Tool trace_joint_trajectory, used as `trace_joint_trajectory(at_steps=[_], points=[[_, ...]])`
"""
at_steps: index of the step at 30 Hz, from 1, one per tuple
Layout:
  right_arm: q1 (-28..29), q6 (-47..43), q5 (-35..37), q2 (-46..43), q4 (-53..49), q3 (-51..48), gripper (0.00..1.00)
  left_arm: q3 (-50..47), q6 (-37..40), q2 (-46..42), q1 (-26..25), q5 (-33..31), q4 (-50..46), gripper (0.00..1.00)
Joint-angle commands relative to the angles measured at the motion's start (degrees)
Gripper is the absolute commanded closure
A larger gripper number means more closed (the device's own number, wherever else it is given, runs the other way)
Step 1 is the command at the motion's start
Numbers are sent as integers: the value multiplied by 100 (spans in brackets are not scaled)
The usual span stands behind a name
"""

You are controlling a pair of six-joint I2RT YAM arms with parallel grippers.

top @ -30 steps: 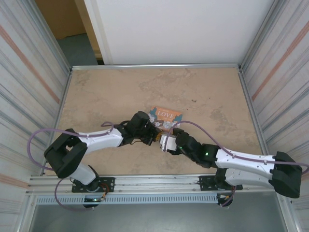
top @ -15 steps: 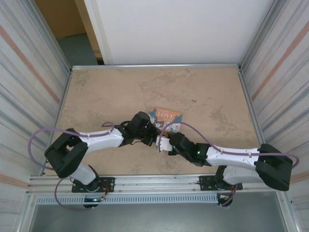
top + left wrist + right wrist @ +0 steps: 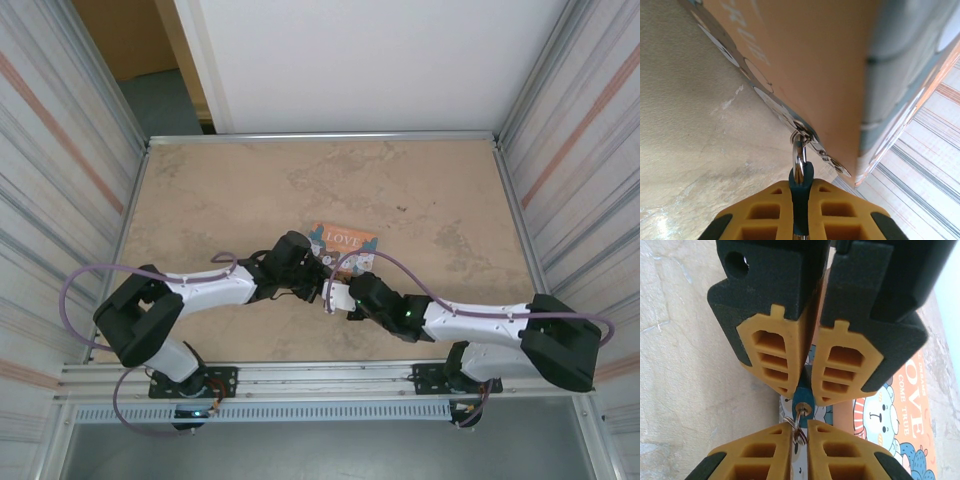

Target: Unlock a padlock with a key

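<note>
The padlock is a tiny teal body with a chrome shackle hooked through the metal hasp of the orange "LOVE" box. My left gripper is shut on the padlock's body. In the right wrist view the left gripper's fingers come down from above, pinching the padlock. A small key with its ring sits in the keyhole. My right gripper is closing on that key from below. From above, the left gripper and right gripper meet tip to tip beside the box.
The tan tabletop stretches around the box, with metal rails at its edges. Corrugated walls stand on both sides. Purple cables loop off both arms.
My right arm has slid left and its gripper has closed in on the padlock held by the left gripper. The left arm and the box have stayed put.
</note>
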Motion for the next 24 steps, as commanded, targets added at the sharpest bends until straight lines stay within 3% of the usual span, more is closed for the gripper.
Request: trace_joint_trajectory(at_steps=[1, 13, 24], points=[[-36, 197, -18, 84, 183, 212, 88, 180, -67, 56, -53, 135, 277, 100], [-37, 797, -144, 80, 362, 247, 100, 166, -129, 161, -86, 175, 435, 100], [-61, 1681, -228, -57, 603, 140, 100, 151, -171, 212, -125, 181, 530, 100]])
